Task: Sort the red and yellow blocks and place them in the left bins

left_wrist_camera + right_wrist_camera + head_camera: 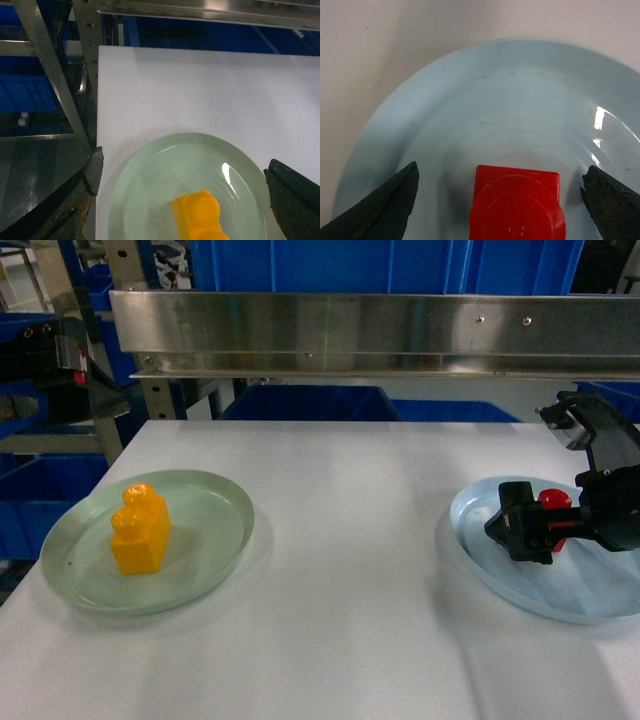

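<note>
The orange-yellow block (pixel 140 530) with two studs stands on a pale green plate (pixel 215 525) at the table's left. In the left wrist view my left gripper (pixel 185 172) hangs open high above that plate (pixel 150 200), and the yellow block (pixel 200 217) lies between and below its fingers. The small red block (pixel 554 502) sits on a pale blue plate (pixel 480 550) at the right. My right gripper (pixel 499 175) is open and straddles the red block (pixel 517 205), with a gap on each side. Blue bins (pixel 45 495) stand left of the table, below it.
A steel shelf rail (pixel 350 335) crosses above the table's far edge, with more blue crates (pixel 300 402) behind and above it. Steel rack posts (pixel 55 80) stand beside the table's left edge (pixel 98 125). White tabletop (pixel 350 560) lies between the two plates.
</note>
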Motion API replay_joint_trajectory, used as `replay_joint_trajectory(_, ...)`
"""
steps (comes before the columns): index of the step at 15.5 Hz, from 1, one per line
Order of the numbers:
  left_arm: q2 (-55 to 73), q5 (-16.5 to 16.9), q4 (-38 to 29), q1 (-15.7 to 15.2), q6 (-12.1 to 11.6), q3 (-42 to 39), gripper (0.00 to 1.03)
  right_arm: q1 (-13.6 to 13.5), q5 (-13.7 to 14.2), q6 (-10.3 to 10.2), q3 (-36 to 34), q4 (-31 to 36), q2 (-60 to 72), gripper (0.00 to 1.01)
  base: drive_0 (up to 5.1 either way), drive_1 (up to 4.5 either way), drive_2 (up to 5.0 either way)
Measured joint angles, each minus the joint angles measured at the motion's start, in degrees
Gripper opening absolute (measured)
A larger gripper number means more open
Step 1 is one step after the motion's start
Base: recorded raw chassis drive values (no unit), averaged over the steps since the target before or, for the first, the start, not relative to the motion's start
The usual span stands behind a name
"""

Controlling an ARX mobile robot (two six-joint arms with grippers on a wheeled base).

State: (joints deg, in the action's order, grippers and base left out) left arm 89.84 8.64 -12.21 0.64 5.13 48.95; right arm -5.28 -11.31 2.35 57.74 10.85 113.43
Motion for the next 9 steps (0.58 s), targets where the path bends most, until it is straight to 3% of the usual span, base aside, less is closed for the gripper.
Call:
replay_joint_trajectory(2, 0.00, 0.00, 0.02, 0.02, 0.00, 0.00, 0.98, -0.72, 0.63, 0.04, 0.68, 2.34, 1.46, 0.92, 0.0, 0.00, 0.0)
replay_joint_trajectory(6, 0.00, 0.00, 0.00, 0.02, 0.00, 0.00, 0.98, -0.63, 0.68, 0.70, -1.05, 4.42, 1.33, 0.38, 0.0, 0.00, 0.0)
replay_joint_trajectory(7, 0.00, 0.00, -0.02, 0.02, 0.00, 0.00, 0.98, -0.59, 0.68, 0.57, -2.54, 4.83, 0.04, 0.29, 0.0, 0.00, 0.0)
replay_joint_trajectory(9, 0.00, -0.02, 0.00, 0.00, 0.00, 0.00, 0.98, -0.74, 0.92, -1.55, -6.95, 5.51, -5.55, 0.27, 0.0, 0.00, 0.0)
